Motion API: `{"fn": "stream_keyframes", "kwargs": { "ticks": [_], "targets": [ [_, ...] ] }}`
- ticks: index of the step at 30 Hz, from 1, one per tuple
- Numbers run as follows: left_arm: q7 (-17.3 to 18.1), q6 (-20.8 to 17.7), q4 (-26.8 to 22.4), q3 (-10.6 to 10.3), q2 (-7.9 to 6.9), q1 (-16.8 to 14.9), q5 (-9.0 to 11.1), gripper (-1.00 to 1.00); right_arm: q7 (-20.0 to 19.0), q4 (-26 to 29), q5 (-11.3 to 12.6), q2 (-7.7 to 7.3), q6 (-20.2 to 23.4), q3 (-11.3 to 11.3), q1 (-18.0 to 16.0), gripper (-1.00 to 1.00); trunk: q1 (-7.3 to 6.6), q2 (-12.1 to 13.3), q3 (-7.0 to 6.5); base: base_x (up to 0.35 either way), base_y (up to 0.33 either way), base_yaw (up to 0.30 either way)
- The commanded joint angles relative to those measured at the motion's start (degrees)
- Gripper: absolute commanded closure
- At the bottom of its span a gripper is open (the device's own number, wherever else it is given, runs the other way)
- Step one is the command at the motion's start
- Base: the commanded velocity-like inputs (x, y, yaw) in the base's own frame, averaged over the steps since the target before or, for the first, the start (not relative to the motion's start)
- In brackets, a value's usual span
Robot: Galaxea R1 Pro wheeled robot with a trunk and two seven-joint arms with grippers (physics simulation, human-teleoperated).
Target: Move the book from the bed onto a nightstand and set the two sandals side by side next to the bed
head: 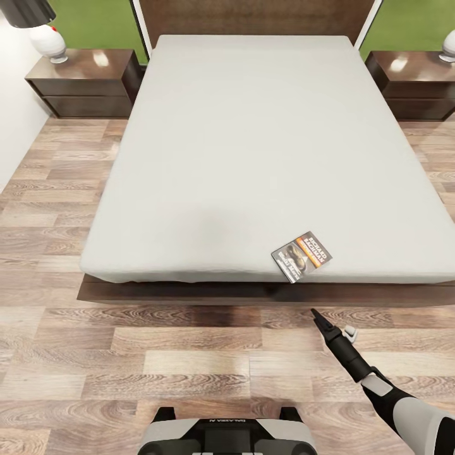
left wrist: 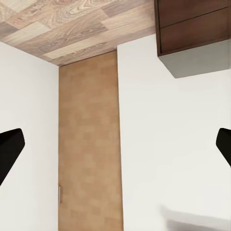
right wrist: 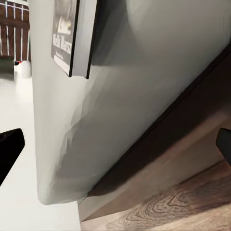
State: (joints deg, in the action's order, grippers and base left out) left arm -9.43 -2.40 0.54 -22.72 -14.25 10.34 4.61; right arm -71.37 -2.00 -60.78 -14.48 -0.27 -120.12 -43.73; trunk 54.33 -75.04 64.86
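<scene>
Right pincer (head: 316, 314) spread, near book (head: 302, 256) lettered "RICHARD BACHMAN" on bed (head: 253, 158).

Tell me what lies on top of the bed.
On the bed, only the book lies, near the foot edge, flat on the grey mattress. Whatever is beneath the book and bed frame is hidden.

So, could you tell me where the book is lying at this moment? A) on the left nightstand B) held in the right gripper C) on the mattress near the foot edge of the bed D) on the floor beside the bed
C: the book lies flat on the bed close to its foot edge, with the right gripper over the floor short of it.
</scene>
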Motion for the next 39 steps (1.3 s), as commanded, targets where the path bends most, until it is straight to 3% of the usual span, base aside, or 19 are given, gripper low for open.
{"fn": "stream_keyframes", "kwargs": {
  "ticks": [1,19,39],
  "targets": [
    [-0.1,-0.2,-0.1,-0.5,0.0,0.0,0.5,-1.0,-0.1,-0.1,-0.5,-0.03,0.0,-0.5,0.0,-1.0,0.01,0.0,0.02,0.0,0.0,0.0],
    [-0.2,-0.3,-0.1,-0.5,0.09,0.0,0.5,-1.0,-2.9,-0.2,-0.7,0.12,-0.2,-0.3,-0.1,-1.0,0.01,0.0,0.02,0.0,0.0,0.0],
    [-0.2,-0.4,-0.1,-0.4,0.26,0.0,0.6,-1.0,-3.3,-0.2,-0.8,0.08,-0.1,-0.3,-0.4,-1.0,0.01,0.0,0.02,0.0,0.0,0.0]
  ]
}}
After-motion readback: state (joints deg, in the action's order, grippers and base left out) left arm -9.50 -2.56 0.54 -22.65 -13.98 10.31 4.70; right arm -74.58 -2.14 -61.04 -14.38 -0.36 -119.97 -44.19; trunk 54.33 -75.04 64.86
